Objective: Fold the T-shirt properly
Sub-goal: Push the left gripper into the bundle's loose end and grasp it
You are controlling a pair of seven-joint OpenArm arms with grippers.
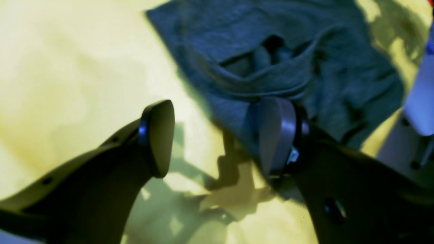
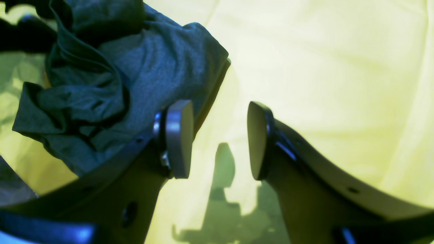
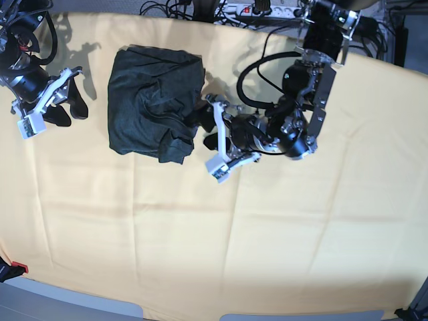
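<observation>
T-shirt [image 3: 155, 103] sits upper-left of centre on the yellow cloth [image 3: 267, 234], bunched into a rough square. It's roughly folded, not tidy: the lower right corner is lumpy and creased, and in the left wrist view a loose pocket of fabric gapes near the edge.

Left gripper [image 3: 219, 144] is just off the shirt's right edge, jaws part open with nothing in them. In its wrist view one pad [image 1: 276, 135] sits over the hem and the other over bare cloth, so the edge runs between the jaws. Shirt lies ahead and to the side of it.

Right gripper [image 3: 43, 107] is parked well apart, off the shirt's left side, jaws parted and empty.

My read: left arm is nearer, so any tidy-up of that lumpy corner is its job. The shirt's longer side runs roughly top to bottom in the base view.
</observation>
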